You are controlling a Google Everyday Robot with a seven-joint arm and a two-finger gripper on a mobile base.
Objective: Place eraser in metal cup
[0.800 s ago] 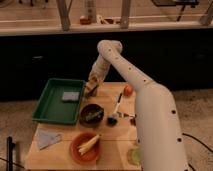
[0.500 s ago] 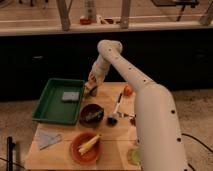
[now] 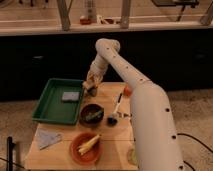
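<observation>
Wooden table [image 3: 114, 95]; gripper [image 3: 90, 86], seemingly closed, beside green tray [image 3: 43, 100].

Desk layout, referenced to the pincer.
Pincer [image 3: 90, 90] sits over the back edge of the desk [image 3: 60, 155], just beside the right rim of the tray [image 3: 45, 107]. To its left, a flat block [image 3: 70, 96] lies in the tray. In front stands a bowl [image 3: 92, 114], with the metal cup [image 3: 112, 120] to that bowl's right. Farther front is a second bowl [image 3: 86, 147], and a cloth [image 3: 47, 137] lies front-left.
</observation>
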